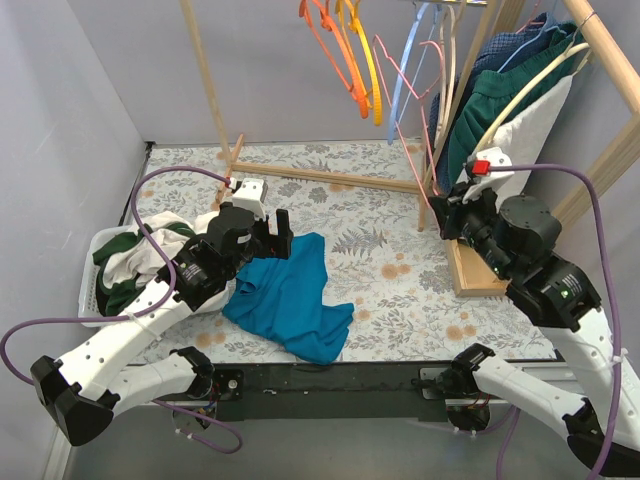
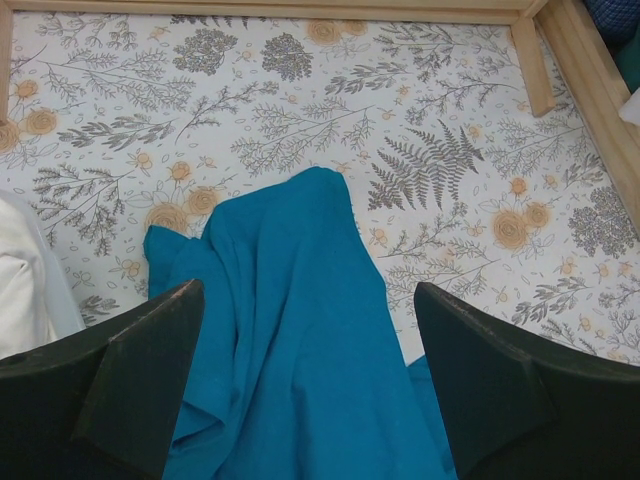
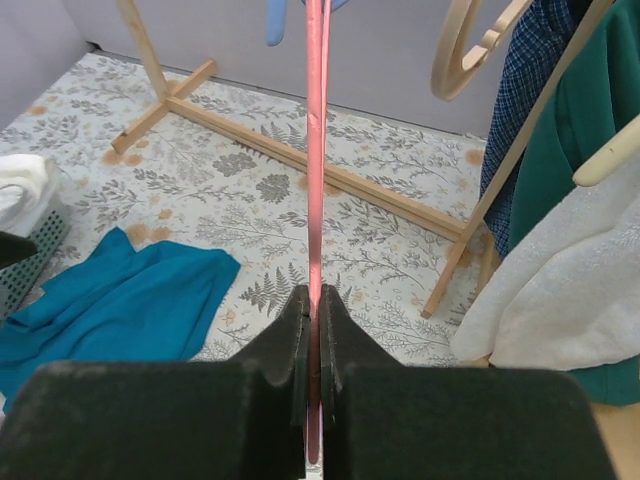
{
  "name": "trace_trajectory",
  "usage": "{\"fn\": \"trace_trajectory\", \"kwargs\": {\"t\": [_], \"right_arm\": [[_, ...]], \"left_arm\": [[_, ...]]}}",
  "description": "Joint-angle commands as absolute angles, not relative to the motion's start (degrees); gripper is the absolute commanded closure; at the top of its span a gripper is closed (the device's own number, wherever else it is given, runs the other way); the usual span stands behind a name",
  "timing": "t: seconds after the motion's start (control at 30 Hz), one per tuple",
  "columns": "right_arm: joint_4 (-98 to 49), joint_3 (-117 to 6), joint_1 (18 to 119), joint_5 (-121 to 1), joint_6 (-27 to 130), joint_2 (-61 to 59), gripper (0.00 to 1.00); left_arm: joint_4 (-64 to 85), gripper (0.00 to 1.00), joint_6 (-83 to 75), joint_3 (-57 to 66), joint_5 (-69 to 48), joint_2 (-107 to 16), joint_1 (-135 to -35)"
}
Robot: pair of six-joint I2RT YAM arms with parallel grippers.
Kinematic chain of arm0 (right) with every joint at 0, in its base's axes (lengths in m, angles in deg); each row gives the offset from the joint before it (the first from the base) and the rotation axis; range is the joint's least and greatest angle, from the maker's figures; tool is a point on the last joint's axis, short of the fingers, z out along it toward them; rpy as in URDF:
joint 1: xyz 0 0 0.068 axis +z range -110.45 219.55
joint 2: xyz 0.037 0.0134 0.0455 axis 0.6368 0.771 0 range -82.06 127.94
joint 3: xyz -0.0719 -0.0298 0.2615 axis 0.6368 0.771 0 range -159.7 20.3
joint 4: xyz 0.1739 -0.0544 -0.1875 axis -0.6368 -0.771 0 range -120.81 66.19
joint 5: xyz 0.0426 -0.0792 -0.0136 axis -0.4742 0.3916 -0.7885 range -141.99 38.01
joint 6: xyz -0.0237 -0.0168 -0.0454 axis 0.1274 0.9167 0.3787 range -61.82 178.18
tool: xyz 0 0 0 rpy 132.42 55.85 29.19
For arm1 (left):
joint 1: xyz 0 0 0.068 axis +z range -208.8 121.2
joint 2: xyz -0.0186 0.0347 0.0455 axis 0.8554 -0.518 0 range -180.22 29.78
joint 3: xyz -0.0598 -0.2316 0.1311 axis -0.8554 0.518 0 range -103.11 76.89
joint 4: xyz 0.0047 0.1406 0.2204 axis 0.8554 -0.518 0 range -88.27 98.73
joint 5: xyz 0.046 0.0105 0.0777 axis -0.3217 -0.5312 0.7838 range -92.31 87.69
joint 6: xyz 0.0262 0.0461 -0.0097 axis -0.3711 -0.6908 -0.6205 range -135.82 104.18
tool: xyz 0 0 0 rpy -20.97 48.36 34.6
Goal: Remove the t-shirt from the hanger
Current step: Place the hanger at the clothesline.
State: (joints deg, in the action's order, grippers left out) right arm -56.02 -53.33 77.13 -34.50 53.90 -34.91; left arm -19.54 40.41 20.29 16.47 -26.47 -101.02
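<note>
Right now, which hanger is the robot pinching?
The pink hanger: the right gripper is shut on its thin wire. The orange hangers, yellow hanger and blue hanger hang free, with nothing touching them.

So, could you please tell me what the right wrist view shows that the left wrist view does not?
Only the right wrist view shows the pink hanger, clamped in the shut right gripper, and it shows more of a green garment and a white garment hanging on the right. Only the left wrist view shows both fingers of the open left gripper, over the t-shirt. Both show that blue t-shirt lying crumpled on the floral table, off any hanger, and the wooden rack base.
</note>
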Motion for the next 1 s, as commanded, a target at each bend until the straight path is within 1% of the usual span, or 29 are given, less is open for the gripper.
{"fn": "trace_trajectory", "kwargs": {"t": [0.0,0.1,0.33,0.83,0.97], "right_arm": [[-52.8,-52.1,77.2,-41.4,54.7,-40.0,0.99],[-51.5,-53.3,77.2,-41.4,55.6,-40.8,0.99],[-51.2,-58.3,77.2,-43.0,57.9,-36.7,0.99],[-47.6,-59.2,77.3,-41.1,59.8,-36.6,0.99],[-46.7,-58.9,77.3,-43.2,60.1,-36.7,0.99]], "left_arm": [[-19.7,0.14,40.6,20.7,16.1,-25.6,-101.1],[-19.8,0.14,40.5,20.1,16.1,-26.0,-101.1],[-19.9,0.14,40.6,19.5,15.8,-26.6,-101.1],[-20.0,0.14,40.8,19.9,16.0,-27.3,-101.1],[-19.9,0.14,41.0,20.5,15.8,-27.2,-101.1]]}}
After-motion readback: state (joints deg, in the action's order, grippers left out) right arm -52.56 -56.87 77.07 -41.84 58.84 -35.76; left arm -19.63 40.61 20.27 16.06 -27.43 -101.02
